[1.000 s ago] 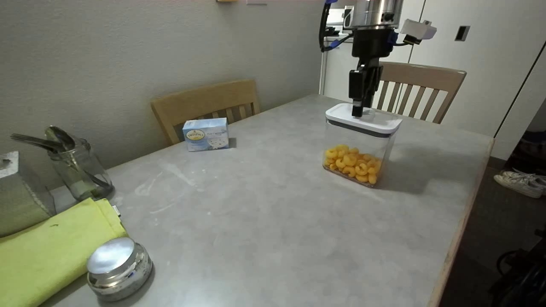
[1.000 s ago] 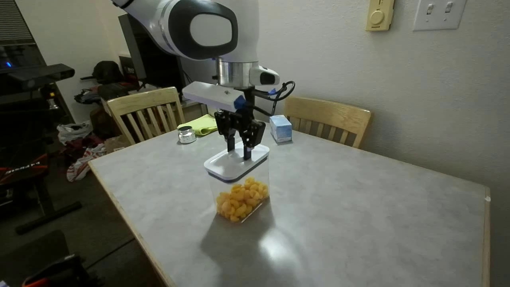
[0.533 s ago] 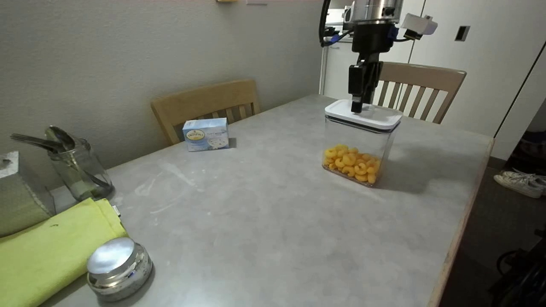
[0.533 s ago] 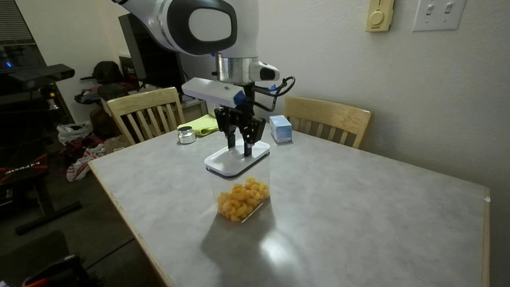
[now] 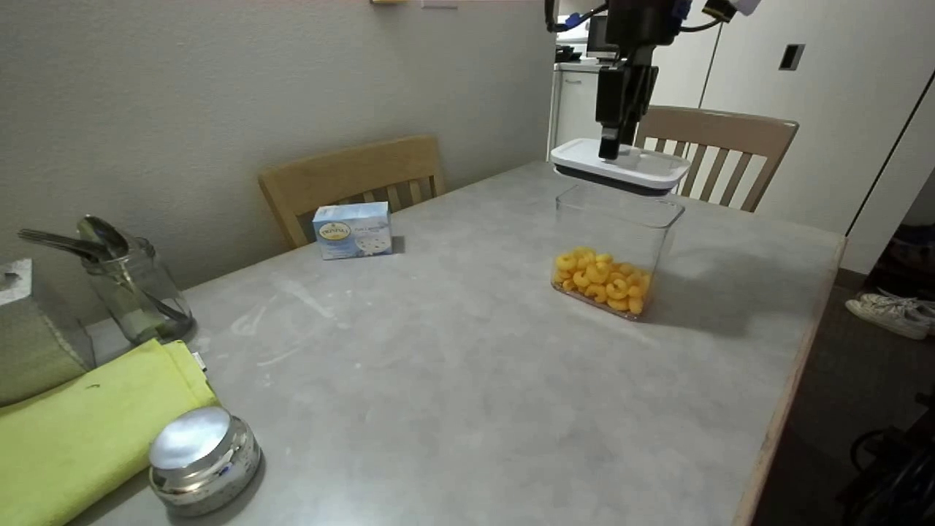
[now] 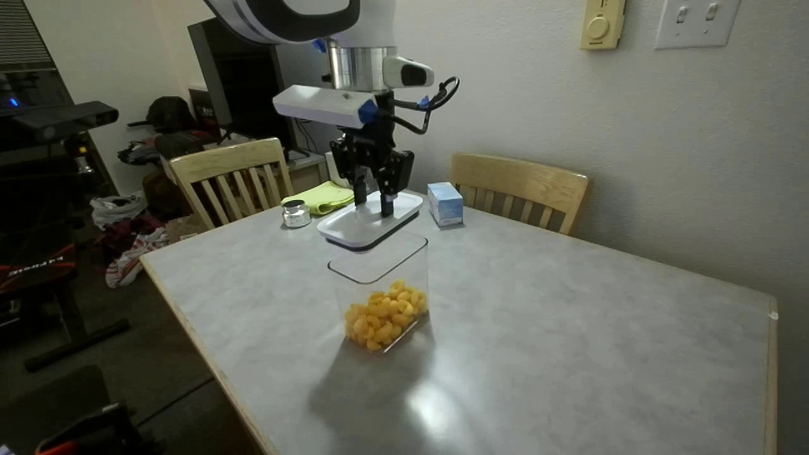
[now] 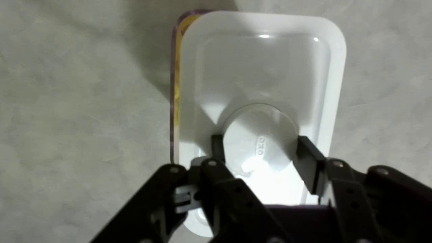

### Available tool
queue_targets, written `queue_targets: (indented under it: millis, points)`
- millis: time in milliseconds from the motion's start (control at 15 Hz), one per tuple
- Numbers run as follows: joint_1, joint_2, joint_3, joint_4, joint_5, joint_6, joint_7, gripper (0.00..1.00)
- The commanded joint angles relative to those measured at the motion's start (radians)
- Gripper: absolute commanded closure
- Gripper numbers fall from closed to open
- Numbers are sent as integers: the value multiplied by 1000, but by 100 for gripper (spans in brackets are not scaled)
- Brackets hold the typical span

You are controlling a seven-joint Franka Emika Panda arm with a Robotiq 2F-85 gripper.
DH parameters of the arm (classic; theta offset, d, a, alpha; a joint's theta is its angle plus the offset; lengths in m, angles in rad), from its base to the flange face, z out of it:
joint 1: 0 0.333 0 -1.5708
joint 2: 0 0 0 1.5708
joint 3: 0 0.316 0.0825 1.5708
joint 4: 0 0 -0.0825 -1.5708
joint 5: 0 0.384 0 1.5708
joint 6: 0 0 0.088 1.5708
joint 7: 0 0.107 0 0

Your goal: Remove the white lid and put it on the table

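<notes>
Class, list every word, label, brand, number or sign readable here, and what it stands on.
"OXO", sideways: round button on the white lid.
"TWININGS", probably, being blurred: blue-white box; its other print is unreadable.
Unreadable: red lettering on the dark equipment.
Too small: marks on the yellow wall unit.

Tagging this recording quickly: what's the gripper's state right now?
Black two-fingered gripper: closed, holding the flat white rectangular plastic lid by its round white knob.

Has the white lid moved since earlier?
Yes, upward: in an exterior view the white lid sits higher against the chair behind, clear of the container.
</notes>
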Motion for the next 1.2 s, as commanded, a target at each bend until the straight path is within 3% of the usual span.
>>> queue_targets:
  millis: [0, 533, 1133]
  points:
    - [9, -17, 15, 20, 19, -62, 18, 71]
    - [68, 8, 52, 52, 12, -127, 95, 71]
    - [155, 92, 67, 91, -66, -155, 391, 71]
